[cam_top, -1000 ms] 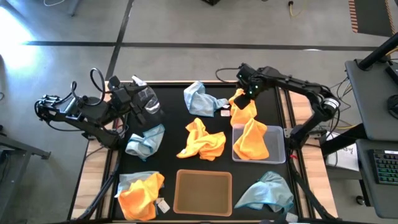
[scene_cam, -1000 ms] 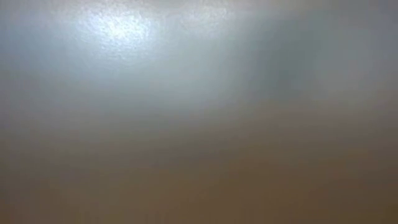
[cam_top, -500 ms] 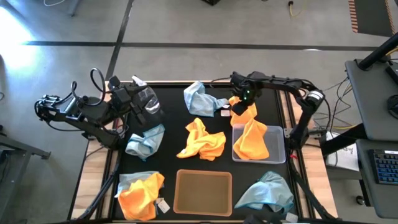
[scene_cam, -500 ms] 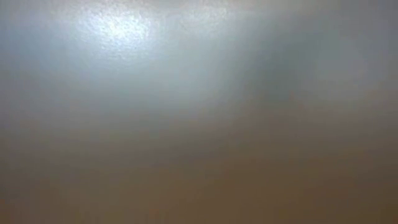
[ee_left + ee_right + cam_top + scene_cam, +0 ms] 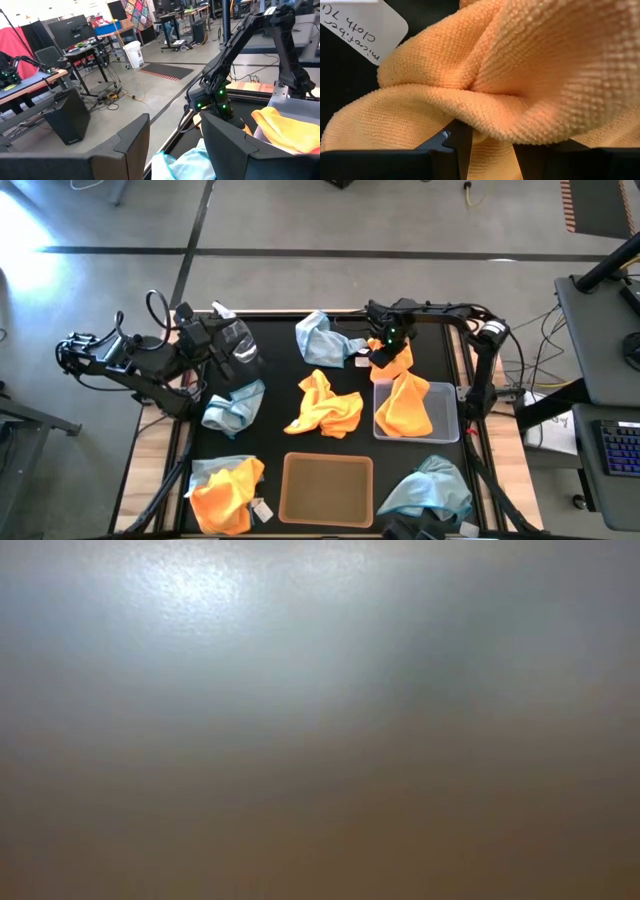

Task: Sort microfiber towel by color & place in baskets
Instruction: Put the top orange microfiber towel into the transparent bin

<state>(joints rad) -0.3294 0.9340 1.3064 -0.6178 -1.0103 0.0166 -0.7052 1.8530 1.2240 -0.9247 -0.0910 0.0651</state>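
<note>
From above, my right gripper [image 5: 383,346] sits upper centre-right, just above the grey basket [image 5: 449,415], fingers part open around an orange towel [image 5: 393,360] whose lower part drapes over the basket's top edge onto another orange towel [image 5: 405,408] inside. The right wrist view fills with that orange cloth [image 5: 520,75] bunched between the dark fingers [image 5: 457,145], a white tag [image 5: 362,27] beside it.

My left gripper [image 5: 235,352] rests upper left, fingers wide, nothing held, above a blue towel [image 5: 233,406].

The tan basket [image 5: 327,488] at bottom centre holds nothing. Loose: blue towel [image 5: 322,338] top centre, orange towel [image 5: 325,403] mid-frame, orange-over-blue pile [image 5: 225,490] lower left, blue towel [image 5: 428,488] lower right.

The low view shows only blur.
</note>
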